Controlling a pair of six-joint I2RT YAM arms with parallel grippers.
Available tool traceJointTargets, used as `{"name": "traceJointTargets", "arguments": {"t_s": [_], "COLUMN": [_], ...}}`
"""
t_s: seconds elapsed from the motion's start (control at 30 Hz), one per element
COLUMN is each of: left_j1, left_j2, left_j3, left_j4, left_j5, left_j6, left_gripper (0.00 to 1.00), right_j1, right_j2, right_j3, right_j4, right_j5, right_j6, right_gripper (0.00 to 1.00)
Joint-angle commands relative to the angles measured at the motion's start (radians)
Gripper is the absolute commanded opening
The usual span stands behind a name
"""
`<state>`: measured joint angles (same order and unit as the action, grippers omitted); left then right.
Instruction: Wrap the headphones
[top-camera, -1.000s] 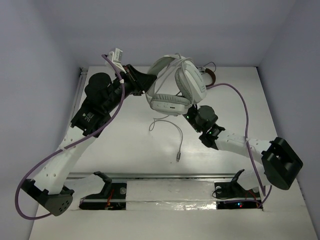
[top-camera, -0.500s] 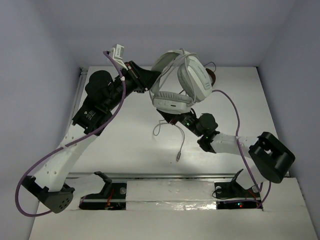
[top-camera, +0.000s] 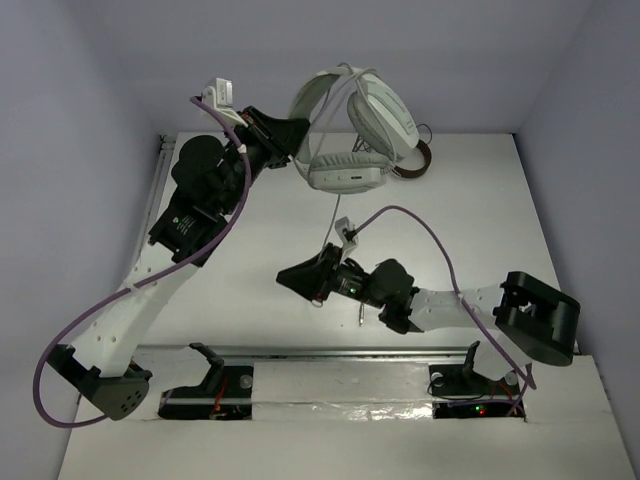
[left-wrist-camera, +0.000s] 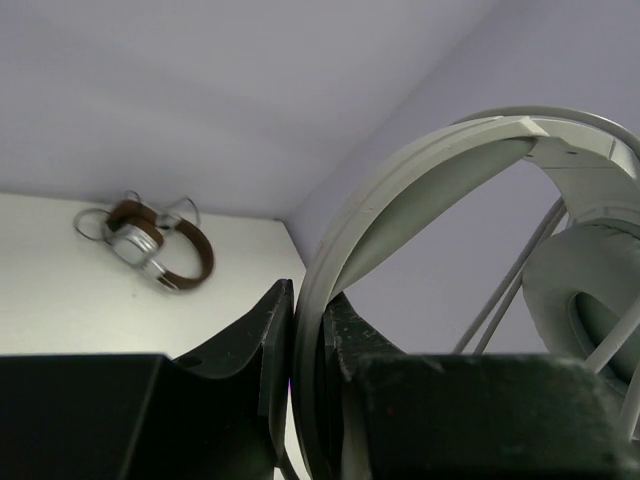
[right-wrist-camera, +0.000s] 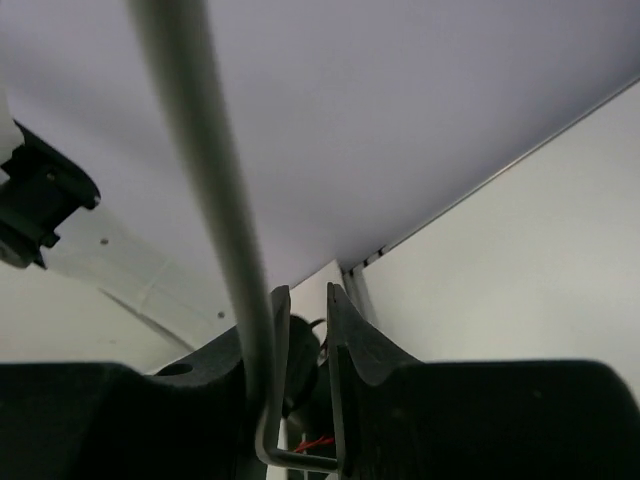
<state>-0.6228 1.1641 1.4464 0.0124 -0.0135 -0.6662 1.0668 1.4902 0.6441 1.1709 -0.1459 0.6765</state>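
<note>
Cable (right-wrist-camera: 200, 150) comes first, close to my right wrist camera. It runs straight along the inner face of one finger (right-wrist-camera: 262, 330), then bends sharply across the narrow slot between the two. My right gripper (right-wrist-camera: 308, 295) is part open around it. From above, that right gripper (top-camera: 288, 277) is held well above the near middle of the table (top-camera: 250, 230), pointing toward my left side. The thin light-grey cable (top-camera: 329, 215) rises from it in a taut line to the headphones. The plug end (top-camera: 358, 313) shows on the table just beside my right forearm.

Farther out, my left gripper (top-camera: 298, 133) is raised well above the table. It is clamped on the headband (left-wrist-camera: 420, 190), whose pale strip is squeezed between my left gripper's (left-wrist-camera: 308, 290) two dark fingers. The headphones (top-camera: 352, 130) hang in the air from that grip, clear of the table. One oval earcup (top-camera: 347, 176) hangs below and the other (top-camera: 385, 115) is turned up to the right. Strands of cable (left-wrist-camera: 512, 290) cross between the headband and the padded earcup (left-wrist-camera: 590, 290).

Beyond them, the brown-and-silver headphones (left-wrist-camera: 150, 245) lie on the table near the back wall (top-camera: 330, 50), well apart from both of my grippers.
</note>
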Motion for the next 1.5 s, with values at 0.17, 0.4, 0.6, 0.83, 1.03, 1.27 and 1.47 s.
{"name": "traceJointTargets", "arguments": {"t_s": [0.17, 0.4, 0.6, 0.83, 1.03, 1.27, 1.47], "left_j1": [-0.005, -0.005, -0.005, -0.005, -0.005, -0.023, -0.045], "left_j2": [-0.037, -0.046, -0.052, -0.012, -0.003, 0.046, 0.120], "left_j3": [0.072, -0.032, -0.083, -0.046, -0.106, -0.112, -0.132], "left_j4": [0.161, 0.187, 0.218, 0.167, 0.081, -0.101, -0.170], "left_j5": [-0.359, -0.514, -0.692, -0.792, -0.795, -0.686, -0.683], "left_j6": [0.118, 0.212, 0.358, 0.526, 0.622, 0.583, 0.577], "left_gripper": [0.00, 0.00, 0.00, 0.00, 0.00, 0.00, 0.00], "right_j1": [0.111, 0.271, 0.404, 0.492, 0.513, 0.513, 0.513], "right_j2": [0.038, 0.057, 0.019, -0.157, -0.309, -0.384, -0.430], "right_j3": [-0.084, 0.012, 0.035, 0.049, 0.207, 0.506, 0.732], "right_j4": [0.167, 0.036, -0.109, -0.584, -1.125, -1.687, -1.856], "right_j5": [-0.044, -0.127, -0.094, 0.100, 0.317, 0.653, 0.769], "right_j6": [0.107, 0.123, 0.132, 0.112, 0.042, -0.089, -0.187], "right_gripper": [0.26, 0.26, 0.27, 0.04, 0.00, 0.00, 0.00]}}
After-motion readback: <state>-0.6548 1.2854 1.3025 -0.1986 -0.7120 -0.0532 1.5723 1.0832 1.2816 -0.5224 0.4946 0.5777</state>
